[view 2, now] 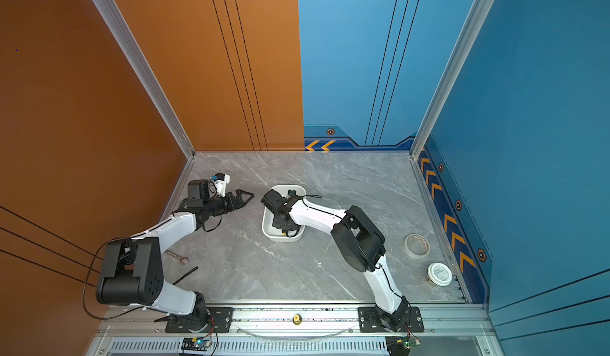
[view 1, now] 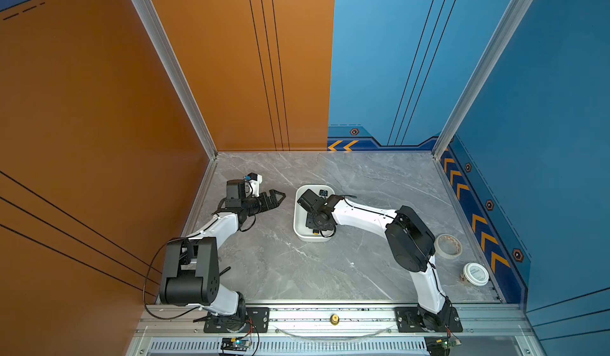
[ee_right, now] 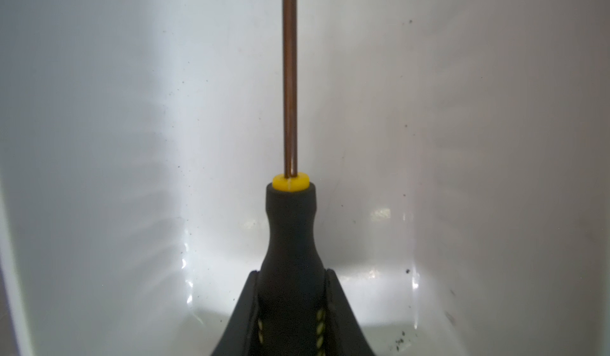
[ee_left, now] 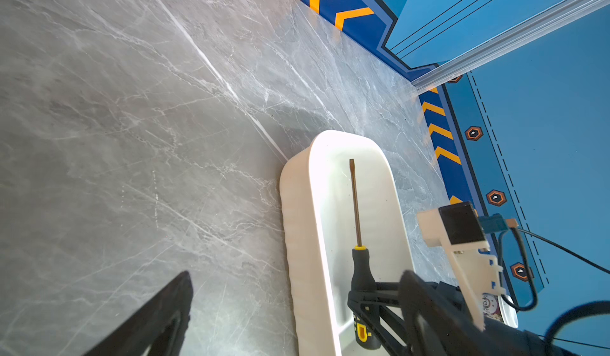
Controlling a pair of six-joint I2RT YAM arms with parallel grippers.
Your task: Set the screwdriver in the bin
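— Since the right gripper is clamped on the screwdriver by its black handle, which way does the tool run from it?
— Straight out ahead of the gripper. Shaft and handle sit on one line, and that line follows the long side of the bin.
— So it's inside?
— From where I stand, yes: bin floor below the gripper, a white wall to either side of it, the blade tip ahead and short of the far end wall. The butt of the handle sticks out behind the grip, toward the near end.
— Touching the floor?
— Can't tell. It looks low and close to level, but I can't see contact.
— And the other arm?
— The left gripper hangs with its jaws spread wide, holding nothing, off to one side of the right one, outside the bin, over the worktop. The right is plainly the nearer; it has the tool.
— What's left, then?
— I'd say only letting go. Lined up along the bin and clear of both side walls, the tool should settle flat once released, though the round handle might roll.
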